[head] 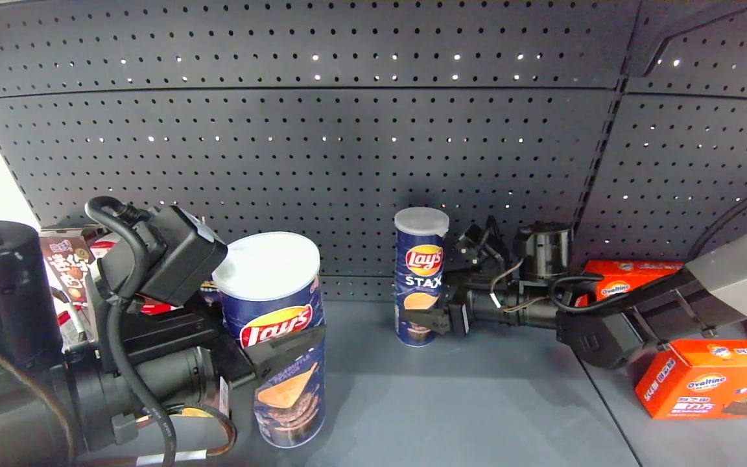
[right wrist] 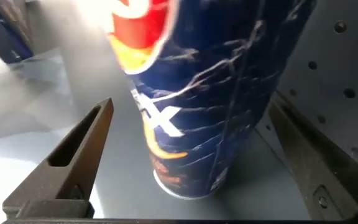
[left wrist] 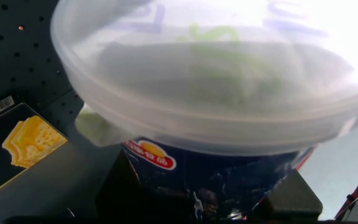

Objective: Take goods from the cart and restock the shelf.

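Two blue chips cans with white lids are on the grey shelf [head: 477,402]. The nearer, larger-looking can [head: 279,311] is at the left front, and my left gripper [head: 283,347] is shut on its middle. From the left wrist view I look down on its lid [left wrist: 210,68], with my left gripper [left wrist: 207,199] clamped on the can below. The second can [head: 420,272] stands upright near the pegboard. My right gripper [head: 420,319] is open around its lower part. In the right wrist view this can [right wrist: 210,106] stands between the fingers [right wrist: 73,168] with a gap on each side.
The pegboard back wall [head: 347,149] closes the shelf behind. Orange boxes lie at the right, one in front [head: 717,386] and one at the back [head: 629,275]. Red and brown snack packs [head: 69,266] stand at the left behind my left arm. A dark pack with a yellow picture [left wrist: 23,140] lies beside the held can.
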Controlling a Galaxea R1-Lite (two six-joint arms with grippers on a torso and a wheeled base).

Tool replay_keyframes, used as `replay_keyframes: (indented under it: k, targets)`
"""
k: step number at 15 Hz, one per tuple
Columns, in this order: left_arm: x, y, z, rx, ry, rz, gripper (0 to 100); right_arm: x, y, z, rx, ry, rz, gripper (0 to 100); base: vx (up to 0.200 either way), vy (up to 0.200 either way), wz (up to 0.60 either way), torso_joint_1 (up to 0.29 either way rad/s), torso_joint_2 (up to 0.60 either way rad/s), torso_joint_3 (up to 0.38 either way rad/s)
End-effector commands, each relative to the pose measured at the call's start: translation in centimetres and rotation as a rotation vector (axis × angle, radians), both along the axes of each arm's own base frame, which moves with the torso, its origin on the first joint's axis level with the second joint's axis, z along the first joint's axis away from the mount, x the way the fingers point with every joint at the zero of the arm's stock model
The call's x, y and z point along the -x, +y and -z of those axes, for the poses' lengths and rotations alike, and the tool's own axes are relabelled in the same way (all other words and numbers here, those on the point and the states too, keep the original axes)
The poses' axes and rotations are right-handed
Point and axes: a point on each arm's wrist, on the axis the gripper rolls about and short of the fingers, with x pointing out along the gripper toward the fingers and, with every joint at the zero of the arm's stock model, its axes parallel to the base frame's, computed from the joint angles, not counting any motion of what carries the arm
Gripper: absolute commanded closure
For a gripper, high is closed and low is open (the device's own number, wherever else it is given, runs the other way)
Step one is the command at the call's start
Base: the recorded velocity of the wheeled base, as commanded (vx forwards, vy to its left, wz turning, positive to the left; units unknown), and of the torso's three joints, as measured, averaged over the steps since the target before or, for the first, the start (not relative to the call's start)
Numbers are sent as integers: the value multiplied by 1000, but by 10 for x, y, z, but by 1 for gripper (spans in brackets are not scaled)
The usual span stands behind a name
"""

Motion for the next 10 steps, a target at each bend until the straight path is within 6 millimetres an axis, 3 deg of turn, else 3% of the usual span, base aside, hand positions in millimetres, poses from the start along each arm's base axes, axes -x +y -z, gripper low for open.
replay_keyframes:
  k: [1, 7, 8, 10]
  targets:
    - [0, 0, 0, -1, 1, 0, 100, -5, 3, 4, 1, 2, 0, 0, 0, 0, 0, 0, 0, 0]
    - [-1, 1, 1, -2, 3, -4, 100, -13, 7, 13, 9, 9, 16, 0, 0, 0, 0, 0, 0, 0]
    - [-1, 2, 1, -4, 3, -10, 100, -12, 8, 13, 9, 9, 15, 100, 0, 0, 0, 0, 0, 0]
    - [-1, 2, 2, -5, 4, -11, 100, -11, 11, 12, 9, 6, 10, 100, 0, 0, 0, 0, 0, 0]
